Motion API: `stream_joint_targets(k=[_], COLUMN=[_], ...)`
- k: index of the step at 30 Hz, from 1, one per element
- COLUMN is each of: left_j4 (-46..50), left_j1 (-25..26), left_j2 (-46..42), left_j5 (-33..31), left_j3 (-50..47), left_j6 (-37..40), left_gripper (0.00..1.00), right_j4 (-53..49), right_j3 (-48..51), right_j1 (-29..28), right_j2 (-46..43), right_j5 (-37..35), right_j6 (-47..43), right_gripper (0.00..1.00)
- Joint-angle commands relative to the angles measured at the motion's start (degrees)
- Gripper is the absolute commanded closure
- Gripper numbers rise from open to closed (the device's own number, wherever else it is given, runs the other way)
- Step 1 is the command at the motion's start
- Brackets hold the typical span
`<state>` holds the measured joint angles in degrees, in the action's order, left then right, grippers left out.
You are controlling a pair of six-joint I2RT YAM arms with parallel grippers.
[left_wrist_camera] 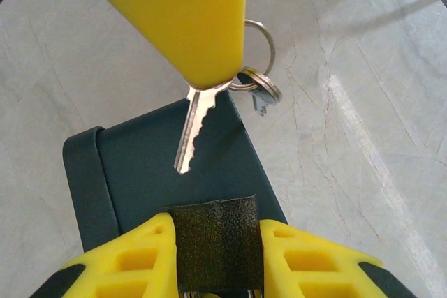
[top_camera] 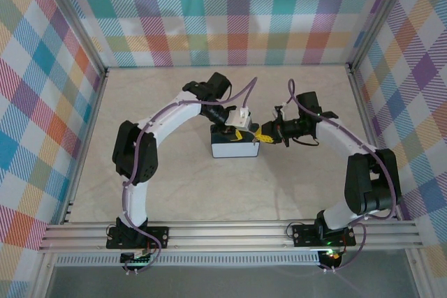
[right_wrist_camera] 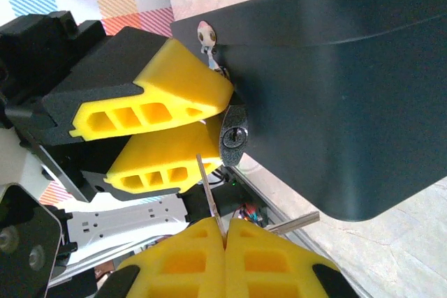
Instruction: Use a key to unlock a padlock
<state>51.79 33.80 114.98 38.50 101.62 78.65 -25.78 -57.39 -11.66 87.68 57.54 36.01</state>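
Here, left claw (left_wrist_camera: 215, 225) clamped on padlock (right_wrist_camera: 233, 136) — right claw (right_wrist_camera: 225, 227) pinching key (left_wrist_camera: 192, 134).

1 box (left_wrist_camera: 174, 165). By box: 1 padlock (right_wrist_camera: 234, 136), 2 keys (left_wrist_camera: 190, 134), 2 key rings (left_wrist_camera: 267, 40). Over box: 2 grippers, i.e. left gripper (left_wrist_camera: 213, 225), right gripper (right_wrist_camera: 225, 232).

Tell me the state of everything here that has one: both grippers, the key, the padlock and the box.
left gripper: shut on the padlock.
right gripper: shut on the key.
padlock: clamped, keyhole empty and facing the key; shackle hidden.
key: blade exposed, not yet inserted.
box: lying on the table, lid state unclear.
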Motion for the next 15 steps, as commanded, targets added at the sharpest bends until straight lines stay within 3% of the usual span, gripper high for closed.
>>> stream_joint_targets(k=[1,15], left_j4=[-2.26,-2.57], left_j1=[-0.67,-1.02], left_j2=[-3.46,-3.45], left_j5=[4.45,4.70], left_j3=[-0.63,-1.54], left_j6=[0.13,-0.06], left_gripper=[0.79,0.80], right_j4=[-2.75,-6.59], right_j3=[-2.18,-3.71], right_j1=[-0.36,-0.29], right_j2=[1.11,6.50], right_j5=[3.32,3.31], right_j6=[-3.41,-9.73], right_gripper=[0.99,0.99])
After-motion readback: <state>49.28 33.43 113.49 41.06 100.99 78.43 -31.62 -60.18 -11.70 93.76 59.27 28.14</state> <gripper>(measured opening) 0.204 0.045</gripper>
